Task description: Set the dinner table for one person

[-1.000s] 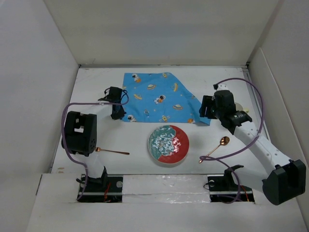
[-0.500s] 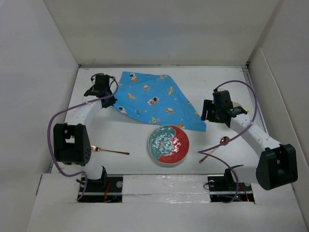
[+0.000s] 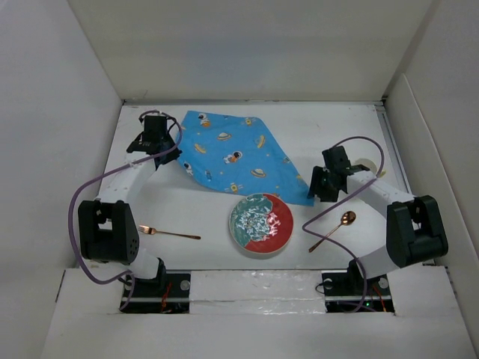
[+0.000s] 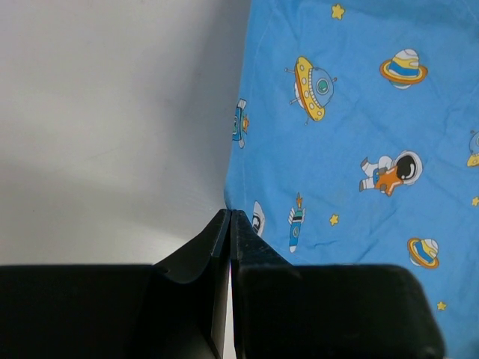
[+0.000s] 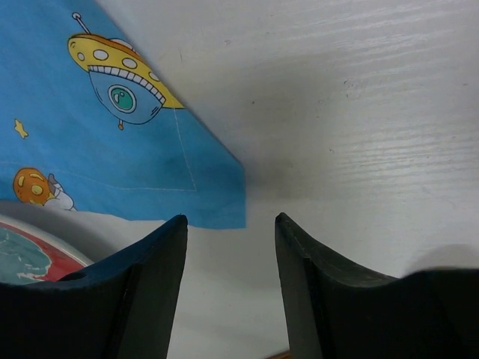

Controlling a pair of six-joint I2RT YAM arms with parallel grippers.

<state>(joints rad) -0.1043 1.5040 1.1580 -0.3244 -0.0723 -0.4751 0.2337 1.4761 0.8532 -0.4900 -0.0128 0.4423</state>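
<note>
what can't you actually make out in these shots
- Round pale object behind the right arm: top view, partly covered by the arm, unidentifiable.
- Plate: right wrist view, only a sliver shows, cut off by the edge and a right claw finger.
- Copper utensil on the left: top view, head too small to tell its type.
- Placemat corner: left wrist view, hidden between the shut left claw fingers.

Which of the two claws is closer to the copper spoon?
Right. The right gripper is open at the near corner of the placemat, just beyond the spoon; the left gripper, shut on the placemat's left corner, is far away.
</note>
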